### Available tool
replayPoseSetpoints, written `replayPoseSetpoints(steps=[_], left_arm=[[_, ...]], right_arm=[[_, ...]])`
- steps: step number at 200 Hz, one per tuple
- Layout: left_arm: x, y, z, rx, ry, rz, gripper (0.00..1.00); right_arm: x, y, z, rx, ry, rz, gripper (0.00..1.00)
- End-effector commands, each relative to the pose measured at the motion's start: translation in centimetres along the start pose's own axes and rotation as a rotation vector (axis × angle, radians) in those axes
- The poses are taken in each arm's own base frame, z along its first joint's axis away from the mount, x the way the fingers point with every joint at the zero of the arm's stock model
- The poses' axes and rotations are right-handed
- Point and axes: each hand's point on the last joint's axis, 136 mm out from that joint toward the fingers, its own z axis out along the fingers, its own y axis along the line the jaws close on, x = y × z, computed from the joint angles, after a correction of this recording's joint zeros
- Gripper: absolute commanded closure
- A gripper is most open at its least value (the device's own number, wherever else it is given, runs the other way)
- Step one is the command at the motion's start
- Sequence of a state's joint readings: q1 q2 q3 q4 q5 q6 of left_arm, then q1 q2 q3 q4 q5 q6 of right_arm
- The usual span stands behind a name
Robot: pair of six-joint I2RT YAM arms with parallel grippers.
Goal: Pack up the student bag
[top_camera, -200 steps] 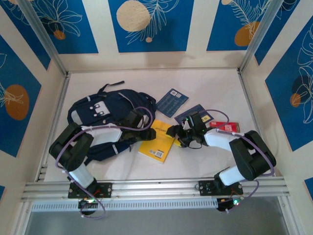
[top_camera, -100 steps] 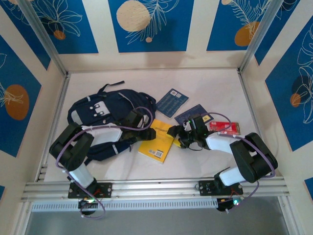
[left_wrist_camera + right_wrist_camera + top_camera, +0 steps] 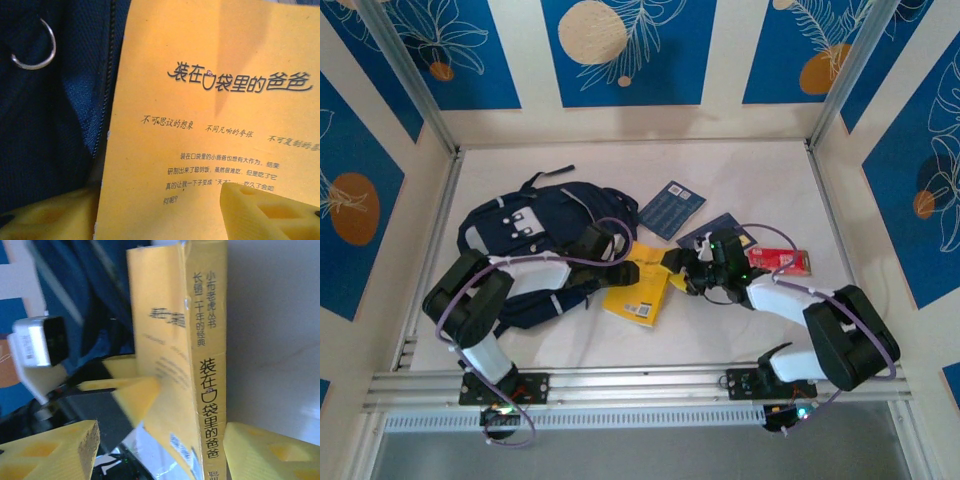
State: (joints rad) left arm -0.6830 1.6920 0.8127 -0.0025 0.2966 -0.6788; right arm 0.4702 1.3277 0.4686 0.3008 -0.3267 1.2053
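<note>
The navy student bag (image 3: 525,232) lies at the left of the table, and its zipper and a metal ring (image 3: 35,47) show close up in the left wrist view. A yellow book (image 3: 640,285) sits tilted against the bag's right side. My left gripper (image 3: 622,250) is open at the bag's edge. One of its fingers (image 3: 265,212) lies over the book's cover (image 3: 200,125), and the other sits beside the book's edge. My right gripper (image 3: 678,268) is open astride the book's spine (image 3: 210,390), with one of its fingers (image 3: 272,450) against the spine.
Two blue booklets (image 3: 672,208) (image 3: 722,230) lie behind the yellow book. A red packet (image 3: 778,261) lies to the right, beside my right forearm. White table (image 3: 740,180) stretches to the walls at the back and right.
My right gripper has risen. The yellow book's right edge has tipped up. The left arm has hardly moved.
</note>
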Motion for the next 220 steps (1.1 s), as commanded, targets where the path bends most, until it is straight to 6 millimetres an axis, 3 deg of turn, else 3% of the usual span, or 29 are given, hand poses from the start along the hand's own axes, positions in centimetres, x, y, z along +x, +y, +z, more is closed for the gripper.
replayPoseSetpoints(steps=[1, 72, 142, 166, 196, 220], left_arm=[[6.6, -0.7, 2.5, 0.090, 0.245, -0.030, 0.39], [6.5, -0.7, 2.5, 0.096, 0.246, -0.035, 0.40], [6.3, -0.9, 2.3, 0.105, 0.236, -0.038, 0.40], [5.6, -1.2, 1.4, 0.095, 0.198, -0.040, 0.36], [4.2, -1.9, -0.6, 0.089, 0.133, -0.030, 0.31], [3.2, -3.0, -2.5, 0.105, 0.081, -0.015, 0.30]], right_arm=[[2.3, 5.4, -0.2, -0.192, 0.094, -0.131, 0.33], [2.5, 4.3, 1.7, -0.167, 0.119, -0.111, 0.33], [1.8, 1.4, 2.5, -0.066, 0.087, -0.126, 0.36], [1.4, -0.1, 2.9, 0.001, 0.082, -0.122, 0.50], [1.0, -1.9, 3.2, 0.078, 0.079, -0.113, 0.86], [0.9, -2.1, 2.7, 0.084, 0.062, -0.136, 0.93]])
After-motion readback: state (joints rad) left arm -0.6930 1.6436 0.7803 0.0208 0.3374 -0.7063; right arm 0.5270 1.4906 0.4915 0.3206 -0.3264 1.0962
